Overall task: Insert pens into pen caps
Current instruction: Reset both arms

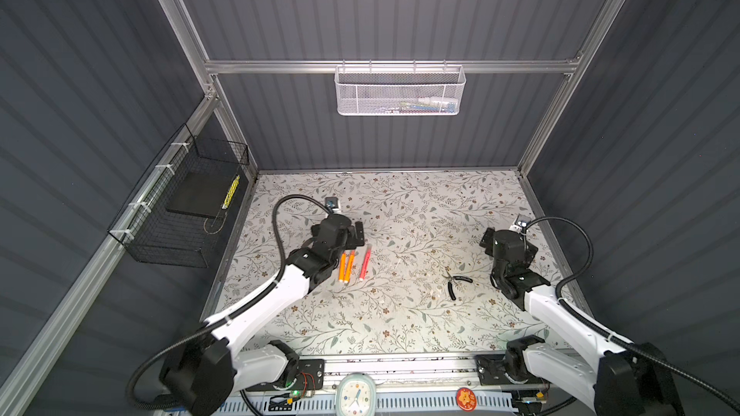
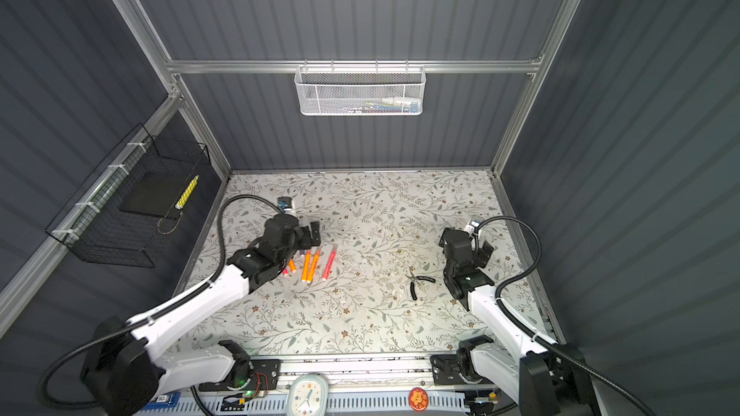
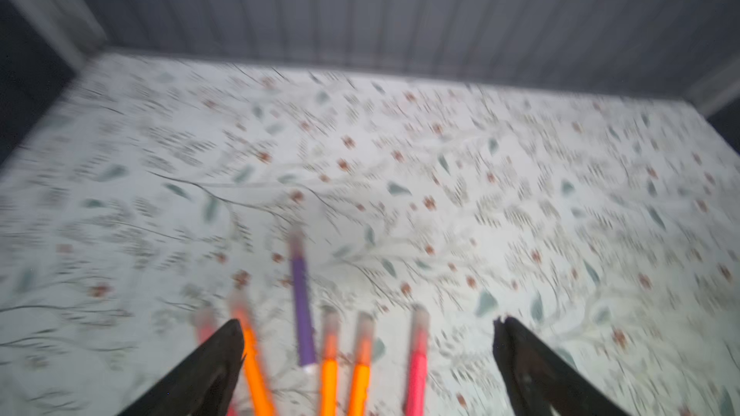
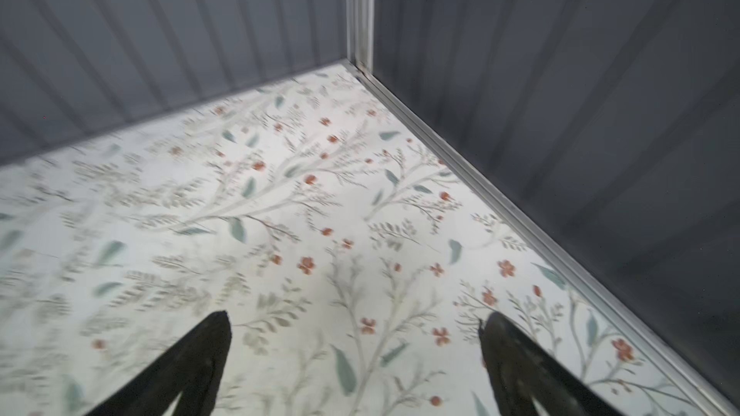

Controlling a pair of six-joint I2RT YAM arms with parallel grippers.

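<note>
Pens [image 3: 329, 378] lie side by side on the table [image 3: 520, 194] just beneath our left hand [image 3: 368, 324], pale pen caps [image 3: 330, 324] on their far ends; it tilts downward, fingers [image 3: 216, 362] spread, empty. Our right hand [image 4: 355, 316] hovers likewise spread, well apart from the pens.

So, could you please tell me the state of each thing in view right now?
Pens: six, lying side by side on the table; none held.
Caps: seemingly on the pens' tips, though blurred.
Left gripper: open, empty, near the pens.
Right gripper: open, empty.
Pliers: lying flat, handles spread.
</note>
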